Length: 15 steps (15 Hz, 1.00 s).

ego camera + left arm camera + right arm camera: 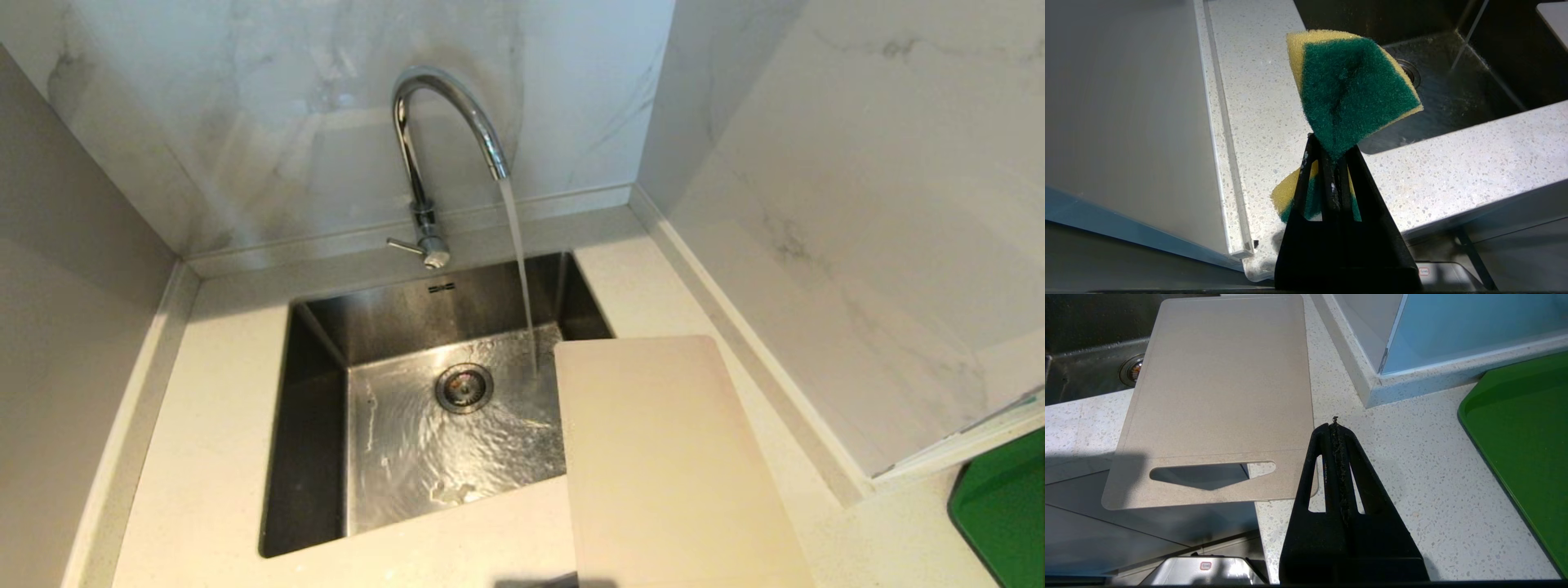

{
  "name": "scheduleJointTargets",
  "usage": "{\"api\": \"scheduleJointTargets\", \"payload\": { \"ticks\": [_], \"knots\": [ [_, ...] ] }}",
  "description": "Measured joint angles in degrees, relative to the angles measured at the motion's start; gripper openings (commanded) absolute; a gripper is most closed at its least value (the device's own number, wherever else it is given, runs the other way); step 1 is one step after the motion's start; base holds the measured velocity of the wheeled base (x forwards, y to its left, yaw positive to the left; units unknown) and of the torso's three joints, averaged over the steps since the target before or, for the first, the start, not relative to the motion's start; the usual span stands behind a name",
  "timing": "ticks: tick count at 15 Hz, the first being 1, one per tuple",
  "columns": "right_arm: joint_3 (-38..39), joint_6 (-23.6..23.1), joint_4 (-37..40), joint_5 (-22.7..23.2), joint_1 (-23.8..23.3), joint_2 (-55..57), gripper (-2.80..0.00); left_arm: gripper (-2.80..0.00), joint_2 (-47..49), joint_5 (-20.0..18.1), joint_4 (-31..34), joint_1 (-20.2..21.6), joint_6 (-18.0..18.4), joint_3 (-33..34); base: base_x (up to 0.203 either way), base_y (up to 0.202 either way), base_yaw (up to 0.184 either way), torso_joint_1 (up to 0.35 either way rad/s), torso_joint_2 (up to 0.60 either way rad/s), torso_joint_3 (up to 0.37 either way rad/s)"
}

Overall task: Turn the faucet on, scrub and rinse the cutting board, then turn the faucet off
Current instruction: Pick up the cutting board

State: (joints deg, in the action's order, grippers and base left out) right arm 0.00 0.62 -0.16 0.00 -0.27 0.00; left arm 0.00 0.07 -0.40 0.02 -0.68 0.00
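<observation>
Water pours from the faucet (445, 122) into the sink (314, 425) as the cutting board (669, 457) overhangs the worktop (212, 457) edge. The left pincer (1331, 159) clamps a sponge (1351, 85); the right pincer (1336, 437) is closed, empty. A careless nudge could tip the board off.

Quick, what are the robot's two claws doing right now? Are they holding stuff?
Left claw: closed, pinching the green-and-yellow sponge.
Right claw: closed, holding nothing, beside the cutting board.
</observation>
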Motion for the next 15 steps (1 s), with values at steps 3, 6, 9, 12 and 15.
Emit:
{"api": "scheduleJointTargets", "payload": {
  "ticks": [3, 6, 9, 12, 15],
  "knots": [
    [0.0, 0.0, 0.0, 0.0, 0.0, 0.0, -2.8, -2.8, -0.1, 0.0, -0.1, 0.0, 0.2, 0.0, 0.0, 0.0, 0.0, 0.0, 0.0, 0.0],
    [0.0, 0.0, 0.0, 0.0, 0.0, 0.0, -2.8, -2.8, -0.1, 0.0, -0.1, 0.0, 0.2, 0.0, 0.0, 0.0, 0.0, 0.0, 0.0, 0.0],
    [0.0, 0.0, 0.0, 0.0, 0.0, 0.0, -2.8, -2.8, -0.1, 0.0, -0.1, 0.0, 0.2, 0.0, 0.0, 0.0, 0.0, 0.0, 0.0, 0.0],
    [0.0, 0.0, 0.0, 0.0, 0.0, 0.0, -2.8, -2.8, -0.1, 0.0, 0.0, 0.0, 0.2, 0.0, 0.0, 0.0, 0.0, 0.0, 0.0, 0.0],
    [0.0, 0.0, 0.0, 0.0, 0.0, 0.0, -2.8, -2.8, -0.1, 0.0, -0.1, 0.0, 0.1, 0.0, 0.0, 0.0, 0.0, 0.0, 0.0, 0.0]
  ]
}}
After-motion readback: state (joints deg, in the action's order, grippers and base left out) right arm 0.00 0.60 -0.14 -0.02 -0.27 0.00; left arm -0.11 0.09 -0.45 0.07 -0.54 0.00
